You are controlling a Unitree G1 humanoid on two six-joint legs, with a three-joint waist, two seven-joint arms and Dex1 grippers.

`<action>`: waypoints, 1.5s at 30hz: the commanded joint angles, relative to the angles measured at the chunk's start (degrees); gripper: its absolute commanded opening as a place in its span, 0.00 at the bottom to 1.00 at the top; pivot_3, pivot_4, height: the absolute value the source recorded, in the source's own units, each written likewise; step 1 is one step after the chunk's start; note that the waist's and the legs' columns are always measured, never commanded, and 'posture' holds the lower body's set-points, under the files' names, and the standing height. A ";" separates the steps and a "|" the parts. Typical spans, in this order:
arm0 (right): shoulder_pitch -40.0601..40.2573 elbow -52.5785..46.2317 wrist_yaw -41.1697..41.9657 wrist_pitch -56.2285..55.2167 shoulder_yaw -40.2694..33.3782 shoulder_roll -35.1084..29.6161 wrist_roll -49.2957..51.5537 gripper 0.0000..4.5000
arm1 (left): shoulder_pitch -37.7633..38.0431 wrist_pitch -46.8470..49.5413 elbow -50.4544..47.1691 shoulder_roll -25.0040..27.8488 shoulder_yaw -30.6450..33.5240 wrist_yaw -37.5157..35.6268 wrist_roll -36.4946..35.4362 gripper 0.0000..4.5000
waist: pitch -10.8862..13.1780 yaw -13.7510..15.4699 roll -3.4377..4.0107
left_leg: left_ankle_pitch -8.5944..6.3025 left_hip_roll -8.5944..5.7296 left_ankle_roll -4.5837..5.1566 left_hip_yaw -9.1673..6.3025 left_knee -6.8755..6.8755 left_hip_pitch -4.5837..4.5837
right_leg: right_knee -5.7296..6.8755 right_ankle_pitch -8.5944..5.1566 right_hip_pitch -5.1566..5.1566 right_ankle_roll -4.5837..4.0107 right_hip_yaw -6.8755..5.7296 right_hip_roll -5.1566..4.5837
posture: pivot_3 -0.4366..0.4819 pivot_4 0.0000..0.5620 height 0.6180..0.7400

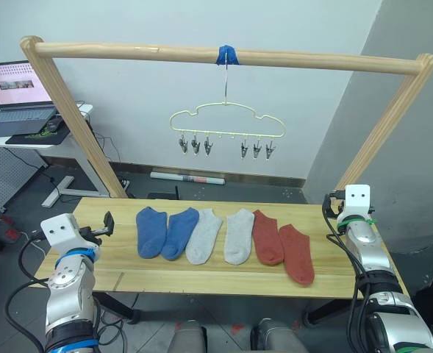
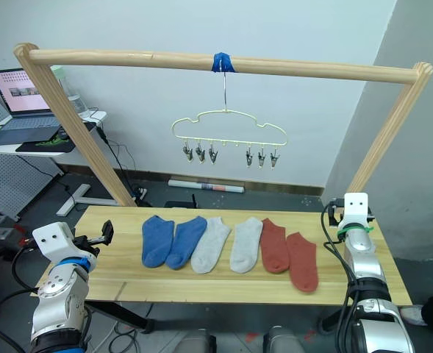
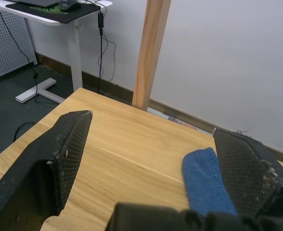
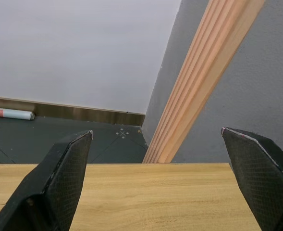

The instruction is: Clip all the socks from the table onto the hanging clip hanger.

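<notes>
Six short fabric ankle socks lie in a row on the long light-wood plank table [image 1: 201, 283]: two blue socks [image 1: 162, 231] at the robot's left, two light grey socks [image 1: 221, 235] in the middle, two rust-red socks [image 1: 283, 245] at the right, neighbours touching or overlapping.

Pale cream-yellow cloud-shaped wire clip hanger [image 1: 226, 121] hangs above from the thick wooden pole frame [image 1: 223, 56], metal clips holding nothing.

Left gripper [image 3: 155, 159] spread wide, holding nothing, over the table's left end near the outer blue sock. Right gripper [image 4: 163, 166] spread wide, holding nothing, at the right end.
</notes>
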 commanded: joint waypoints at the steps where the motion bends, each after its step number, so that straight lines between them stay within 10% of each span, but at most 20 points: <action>1: -1.04 -1.71 0.02 -0.72 -0.70 -0.77 0.14 1.00 | 0.68 -0.55 -1.91 0.74 0.95 -0.06 -0.23 1.00 | 0.11 0.00 -0.01 | 0.00 0.00 0.00 0.00 0.00 0.00 | 0.00 0.00 0.00 0.00 0.00 0.00 | 0.68 0.15 1.00; 23: 4.67 -9.27 1.36 2.67 -0.53 -1.19 0.37 1.00 | 4.17 2.56 -5.25 1.75 -0.07 -3.12 -1.26 1.00 | 2.09 -0.06 -0.01 | 0.00 0.01 0.00 0.00 -0.01 -0.04 | -0.02 -0.01 -0.05 -0.02 0.00 -0.03 | 0.65 0.22 1.00; 33: 15.13 -35.28 20.09 16.83 0.54 -8.58 7.75 1.00 | 3.45 10.98 -17.98 9.70 -0.98 -17.29 -8.56 1.00 | 5.51 -0.20 0.22 | -0.01 0.03 -0.01 0.00 -0.06 -0.09 | -0.02 -0.11 -0.16 -0.11 0.01 -0.15 | 0.54 0.42 1.00; 45: 17.32 -68.27 30.26 34.03 5.46 -10.23 23.17 1.00 | -18.59 17.57 -15.06 12.24 -7.90 -20.18 -8.79 1.00 | 11.54 -2.10 -0.15 | -0.08 0.00 -0.17 -0.05 -0.02 -1.27 | 0.03 -0.07 -1.21 0.70 -0.04 -0.08 | 0.41 0.66 1.00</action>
